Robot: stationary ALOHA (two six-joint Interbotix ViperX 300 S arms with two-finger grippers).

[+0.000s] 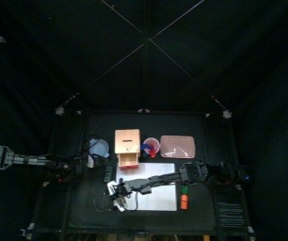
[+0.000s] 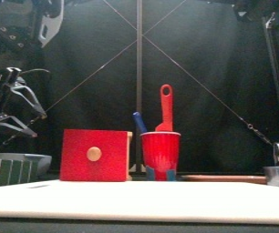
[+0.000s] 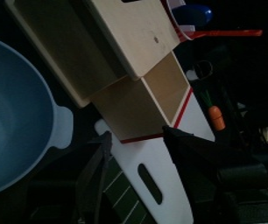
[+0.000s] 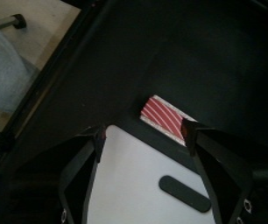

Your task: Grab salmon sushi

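Note:
The salmon sushi (image 4: 164, 112), a small salmon-red piece with pale stripes, lies at the edge of the white mat (image 4: 130, 179). My right gripper (image 4: 144, 131) stands open just short of it, one jaw on each side of the mat's corner, with nothing between them. In the top view the right arm reaches across the mat (image 1: 159, 181) to its left end, where the right gripper (image 1: 119, 191) sits. My left gripper (image 2: 11, 100) hangs open at the left, near the blue bowl (image 3: 14, 114), holding nothing.
A wooden box (image 1: 130, 143) with a red front (image 2: 96, 155) stands behind the mat. Beside it are a red cup (image 2: 160, 150) holding a red spatula (image 2: 167, 98), and a pink plate (image 1: 178, 146). An orange carrot (image 1: 184, 199) lies just right of the mat.

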